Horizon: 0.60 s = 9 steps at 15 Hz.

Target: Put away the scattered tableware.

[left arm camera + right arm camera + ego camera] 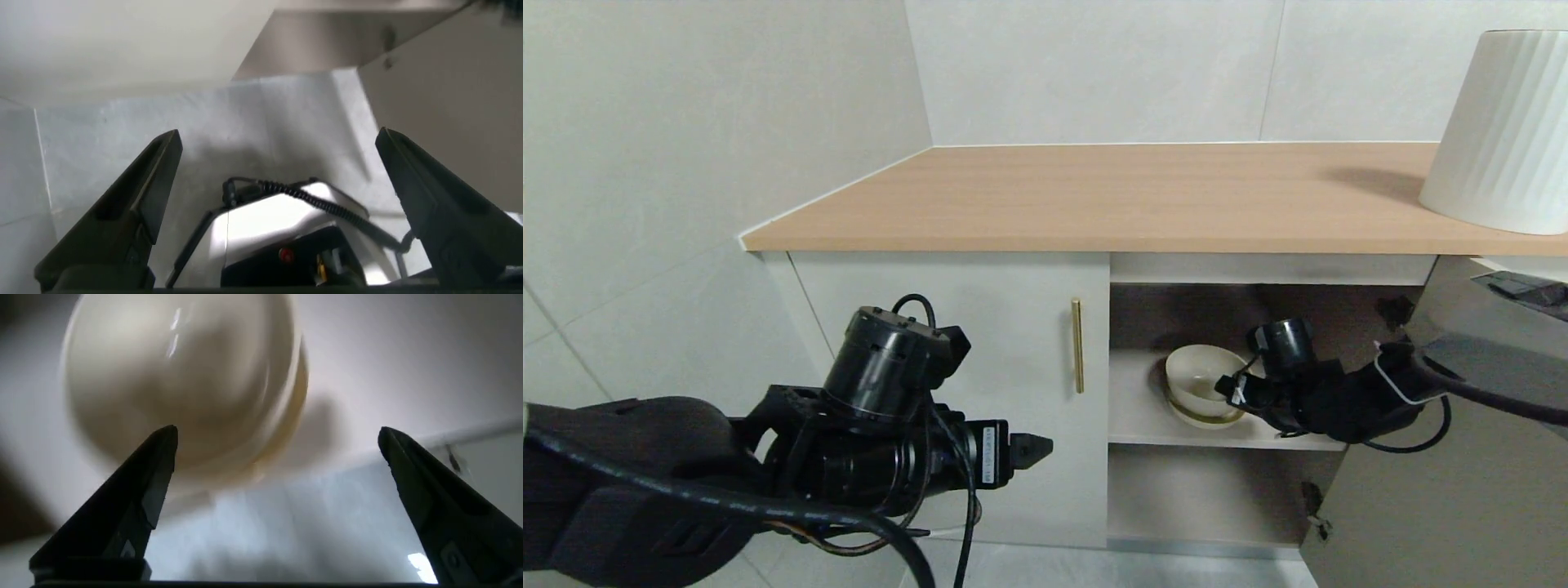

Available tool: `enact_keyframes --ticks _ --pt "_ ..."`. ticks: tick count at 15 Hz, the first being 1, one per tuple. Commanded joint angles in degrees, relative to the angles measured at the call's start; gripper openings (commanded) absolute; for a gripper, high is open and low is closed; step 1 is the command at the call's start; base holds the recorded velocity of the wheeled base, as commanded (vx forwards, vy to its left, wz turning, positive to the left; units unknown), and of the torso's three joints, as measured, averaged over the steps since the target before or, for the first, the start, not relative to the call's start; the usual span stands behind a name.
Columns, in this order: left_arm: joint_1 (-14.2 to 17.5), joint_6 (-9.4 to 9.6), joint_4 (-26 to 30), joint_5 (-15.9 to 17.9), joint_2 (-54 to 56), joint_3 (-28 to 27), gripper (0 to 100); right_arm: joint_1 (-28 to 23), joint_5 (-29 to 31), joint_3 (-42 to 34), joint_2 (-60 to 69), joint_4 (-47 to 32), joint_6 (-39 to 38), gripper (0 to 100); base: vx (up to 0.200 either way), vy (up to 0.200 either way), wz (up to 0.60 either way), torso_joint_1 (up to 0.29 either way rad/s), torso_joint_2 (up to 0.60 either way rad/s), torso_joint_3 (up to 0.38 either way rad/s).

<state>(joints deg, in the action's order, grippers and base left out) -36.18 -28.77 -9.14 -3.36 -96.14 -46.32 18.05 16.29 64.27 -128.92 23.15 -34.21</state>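
Bowls (1199, 377): on the shelf (1143, 426)
Right tool (278, 439): I see jaws wide apart, empty, beside Bowls
Left tool (279, 139): jaws apart, empty

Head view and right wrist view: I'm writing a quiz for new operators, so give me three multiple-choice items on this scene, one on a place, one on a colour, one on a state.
1. Where is the bowl?
A) on the countertop
B) on a shelf inside the cabinet
C) on the floor

2. What colour is the handle on the shut door?
A) black
B) gold
C) red

3. How are the fingers of the right gripper?
A) shut on the bowl
B) shut on the handle
C) open

Answers:
1 B: the head view shows it on the shelf, past the open door.
2 B: a gold bar stands upright on the pale door.
3 C: the right wrist view shows both fingers spread, with the bowl ahead of them and not gripped.
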Motion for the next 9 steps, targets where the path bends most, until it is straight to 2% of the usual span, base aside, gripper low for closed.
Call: enact_keyframes --ticks 1,3,5,6,8,9 --pt "0.9 0.73 0.5 0.2 10.2 2.7 100 3.6 -4.3 -8.0 15.5 -5.8 3.3 100 0.000 0.000 0.00 0.000 0.00 0.000" --pt "0.9 1.17 0.7 0.2 14.7 3.9 100 5.7 -5.0 -10.3 23.7 -11.3 5.2 100 0.000 0.000 0.00 0.000 0.00 0.000" --pt "1.1 1.44 0.9 0.1 20.0 6.9 100 9.5 -5.2 -13.7 35.1 -20.2 5.6 100 0.000 0.000 0.00 0.000 0.00 0.000" --pt "2.1 2.49 0.9 0.1 21.5 8.0 100 11.0 -5.2 -14.3 38.9 -23.4 5.8 100 0.000 0.000 0.00 0.000 0.00 0.000" --pt "5.2 6.53 0.8 0.1 23.7 10.2 100 14.0 -5.1 -14.3 46.6 -31.8 6.2 100 0.000 0.000 0.00 0.000 0.00 0.000" --pt "6.2 7.15 0.7 0.2 24.0 10.6 100 15.8 -5.1 -14.3 49.6 -35.2 6.1 100 0.000 0.000 0.00 0.000 0.00 0.000"
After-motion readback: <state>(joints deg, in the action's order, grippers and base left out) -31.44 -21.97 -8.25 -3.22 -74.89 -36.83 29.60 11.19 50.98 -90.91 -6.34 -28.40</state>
